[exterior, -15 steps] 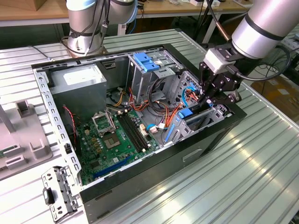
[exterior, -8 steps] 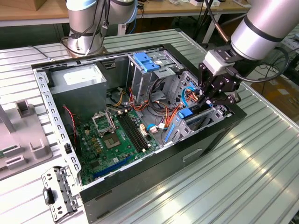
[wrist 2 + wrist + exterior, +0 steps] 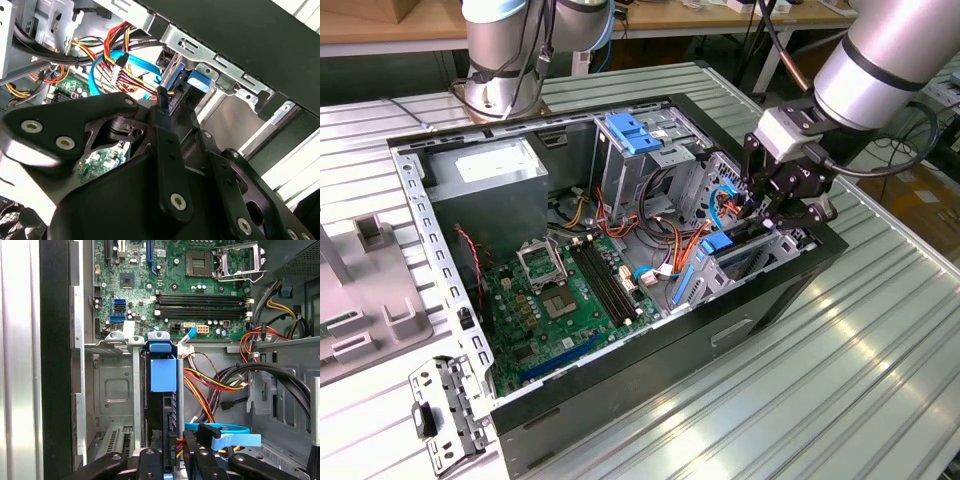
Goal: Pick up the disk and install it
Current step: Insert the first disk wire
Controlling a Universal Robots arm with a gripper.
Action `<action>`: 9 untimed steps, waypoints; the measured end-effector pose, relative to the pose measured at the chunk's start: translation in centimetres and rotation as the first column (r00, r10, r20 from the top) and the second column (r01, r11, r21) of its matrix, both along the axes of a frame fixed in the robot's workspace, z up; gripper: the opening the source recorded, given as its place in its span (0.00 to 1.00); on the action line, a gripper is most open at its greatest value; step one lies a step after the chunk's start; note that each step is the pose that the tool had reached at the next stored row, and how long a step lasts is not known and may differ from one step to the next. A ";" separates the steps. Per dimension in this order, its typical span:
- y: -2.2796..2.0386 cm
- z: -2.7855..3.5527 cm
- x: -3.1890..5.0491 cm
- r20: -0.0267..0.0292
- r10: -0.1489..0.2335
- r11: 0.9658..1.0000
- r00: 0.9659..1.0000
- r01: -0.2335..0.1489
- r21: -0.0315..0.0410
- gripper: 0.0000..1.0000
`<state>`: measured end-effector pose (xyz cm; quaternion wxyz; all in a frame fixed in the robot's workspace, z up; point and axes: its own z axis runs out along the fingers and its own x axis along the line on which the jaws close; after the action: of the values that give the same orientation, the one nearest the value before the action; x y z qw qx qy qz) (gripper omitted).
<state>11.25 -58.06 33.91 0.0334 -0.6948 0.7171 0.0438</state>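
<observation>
Many cables (image 3: 210, 380) beside the seated disk (image 3: 163, 375)

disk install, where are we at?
Done: the disk already stands on edge inside the metal drive bay at the case's front corner, so pickup is behind us. In hand: the pincer sits right at the disk's rear end among the cables; whether it grips is unclear. Left: I can't tell if the disk is fully seated.

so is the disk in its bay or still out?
In. The disk stands on edge inside the metal bay, blue rail on top; gripper is at its cabled end.
</observation>
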 end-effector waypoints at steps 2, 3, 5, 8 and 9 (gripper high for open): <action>0.00 0.01 0.00 0.000 0.000 1.000 1.000 0.000 0.000 0.31; 0.00 0.05 0.00 0.000 0.000 1.000 1.000 0.000 0.000 0.31; 0.00 0.47 0.00 0.000 0.000 1.000 1.000 0.000 0.000 0.31; 0.00 1.06 0.00 0.000 0.000 1.000 1.000 0.000 0.001 0.31; 0.00 1.18 0.00 0.000 0.000 1.000 1.000 0.000 0.001 0.31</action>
<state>11.25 -58.06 35.09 0.0336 -0.6948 0.7170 0.0441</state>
